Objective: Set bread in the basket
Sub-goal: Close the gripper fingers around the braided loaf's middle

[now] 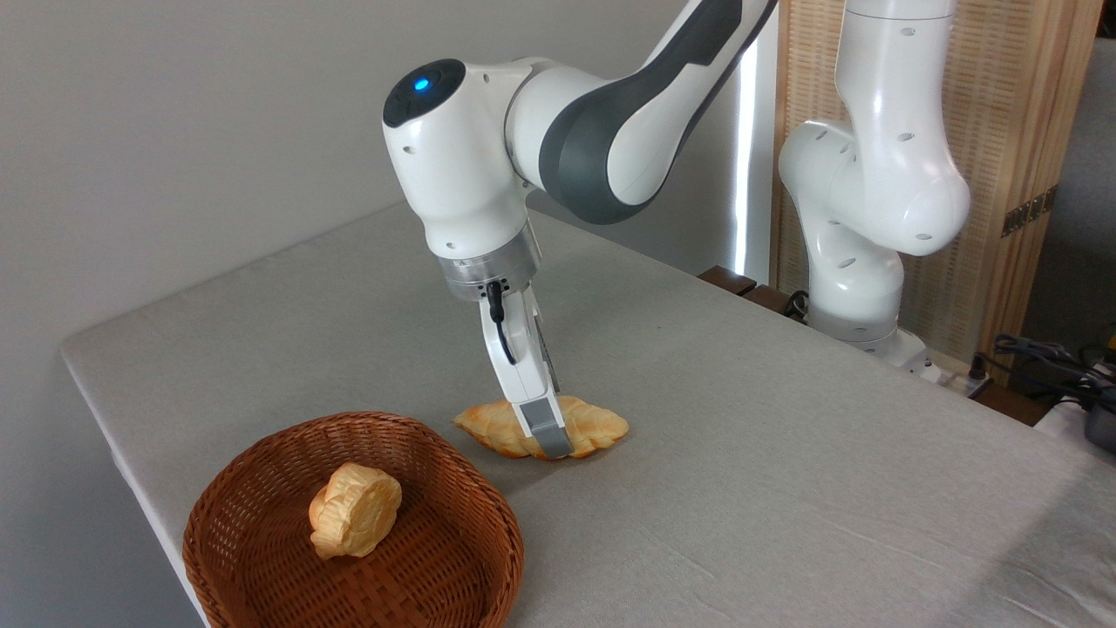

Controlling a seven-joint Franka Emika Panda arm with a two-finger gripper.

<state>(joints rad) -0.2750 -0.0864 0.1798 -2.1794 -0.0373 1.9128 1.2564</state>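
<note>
A grey cloth-covered table (785, 453) fills most of the view, running from the near right to a far left corner against a plain grey wall. At the near left edge sits the basket (261, 488), round, shallow and woven of reddish-brown wicker. Inside it lies one thing only: a small round pale-yellow bun (356, 510), resting on the basket's floor a little left of centre, tipped on its side so that its flat face turns toward the near right.

The bread (597, 423), a long golden loaf with pointed ends and browned ridges, lies flat on the cloth just beyond the basket's far right rim, outside it and not touching it. Its length runs left to right.

The white arm (567, 122) reaches in from its base at the far right, bends over the table and points its wrist down at the loaf. The gripper (551, 440) stands over the middle of the bread, tilted a little, with its tip down at the level of the loaf. One grey finger (547, 427) shows on the near side, lying against the loaf's near flank; the other finger is hidden behind it. Whether the gripper is clamped on the bread or merely set about it, I cannot tell from this view. The loaf rests on the table.
</note>
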